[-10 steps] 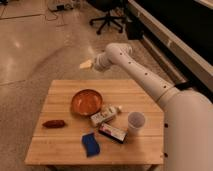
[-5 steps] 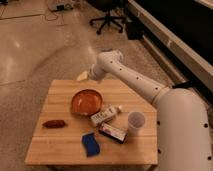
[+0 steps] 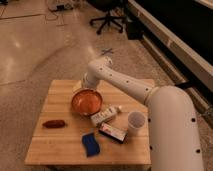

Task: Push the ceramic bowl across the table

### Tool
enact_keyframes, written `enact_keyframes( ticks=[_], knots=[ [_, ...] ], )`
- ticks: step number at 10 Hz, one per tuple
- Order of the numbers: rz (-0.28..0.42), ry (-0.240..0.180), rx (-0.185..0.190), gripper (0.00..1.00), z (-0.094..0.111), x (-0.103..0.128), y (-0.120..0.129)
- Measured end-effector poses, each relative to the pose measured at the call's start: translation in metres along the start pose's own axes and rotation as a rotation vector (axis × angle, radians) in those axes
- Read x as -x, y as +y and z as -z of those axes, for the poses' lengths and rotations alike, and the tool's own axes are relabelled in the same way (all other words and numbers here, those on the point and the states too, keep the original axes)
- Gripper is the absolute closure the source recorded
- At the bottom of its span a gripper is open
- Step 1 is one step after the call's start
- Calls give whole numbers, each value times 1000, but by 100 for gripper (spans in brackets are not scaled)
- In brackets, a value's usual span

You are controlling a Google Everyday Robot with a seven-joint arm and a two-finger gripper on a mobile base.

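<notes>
The bowl (image 3: 86, 101) is round and shallow, glossy orange-brown inside with a darker rim, and clearly wider than the white cup (image 3: 135, 121). It sits on the far half of the light plank table (image 3: 60, 95), slightly left of centre. The white arm reaches in from the right, and its gripper (image 3: 78, 86) hangs at the bowl's far-left rim; whether it is spread or closed cannot be told, nor whether it touches the bowl. Just near the bowl's front right lies a small white bottle (image 3: 105, 116), with a flat box (image 3: 112, 132) and a blue sponge (image 3: 90, 144) closer to the front edge. A reddish-brown lump (image 3: 53, 123) lies to the left.
</notes>
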Motion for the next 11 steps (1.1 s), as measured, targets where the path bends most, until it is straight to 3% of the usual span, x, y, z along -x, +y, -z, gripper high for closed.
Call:
enact_keyframes(
  ticks=[5, 11],
  knots=[
    [-33, -67, 22, 20, -28, 15, 11],
    [-77, -68, 55, 20, -38, -8, 54]
  ],
)
